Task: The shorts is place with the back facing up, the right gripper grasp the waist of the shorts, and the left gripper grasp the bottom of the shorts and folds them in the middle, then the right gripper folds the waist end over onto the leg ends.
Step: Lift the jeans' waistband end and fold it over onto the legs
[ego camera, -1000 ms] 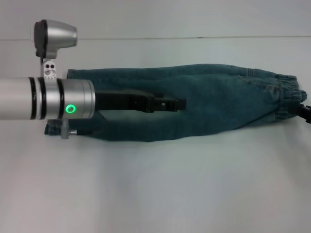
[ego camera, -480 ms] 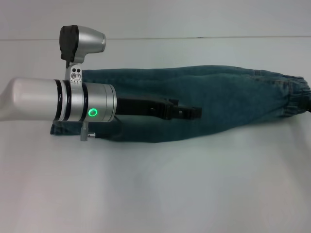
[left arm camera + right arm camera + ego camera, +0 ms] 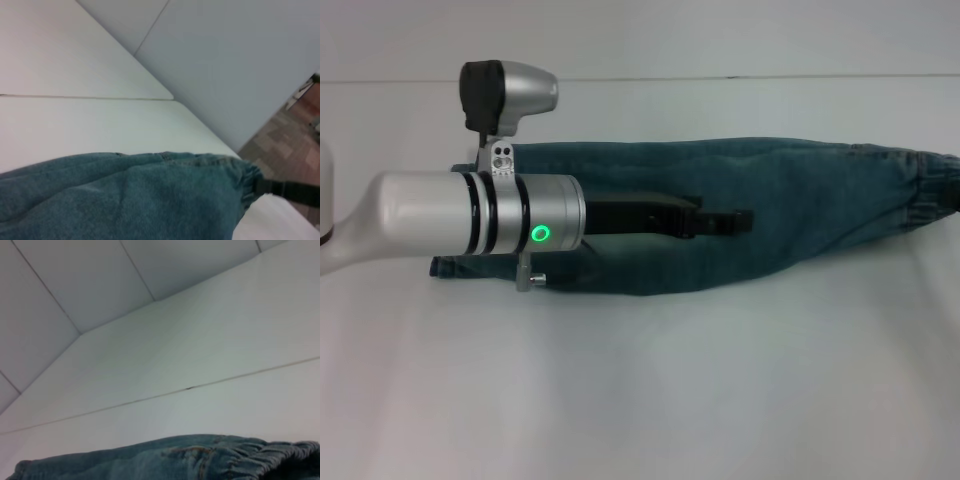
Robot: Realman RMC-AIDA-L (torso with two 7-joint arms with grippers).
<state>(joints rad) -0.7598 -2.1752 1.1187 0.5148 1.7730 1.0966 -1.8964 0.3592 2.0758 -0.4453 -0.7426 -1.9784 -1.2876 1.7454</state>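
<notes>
The blue-green denim shorts (image 3: 800,210) lie folded lengthwise in a long band across the white table. Their gathered waist (image 3: 930,190) runs off the head view's right edge. The leg ends (image 3: 445,266) lie at the left, mostly hidden under my left arm's silver cuff. My left gripper (image 3: 745,221) points right, over the middle of the shorts. My right gripper (image 3: 262,186) shows just its tip at the head view's right edge, and shows in the left wrist view, as a black bar shut on the puckered waist (image 3: 247,177). The right wrist view shows the waistband (image 3: 270,452) close up.
The white table (image 3: 650,400) reaches from the shorts to the front edge of the head view, with a seam line (image 3: 740,77) behind the shorts. Beyond the table's right end, a tiled floor (image 3: 295,135) shows in the left wrist view.
My left arm and gripper have moved right along the shorts. The shorts have slid slightly right, with the waist now running off the right edge.
</notes>
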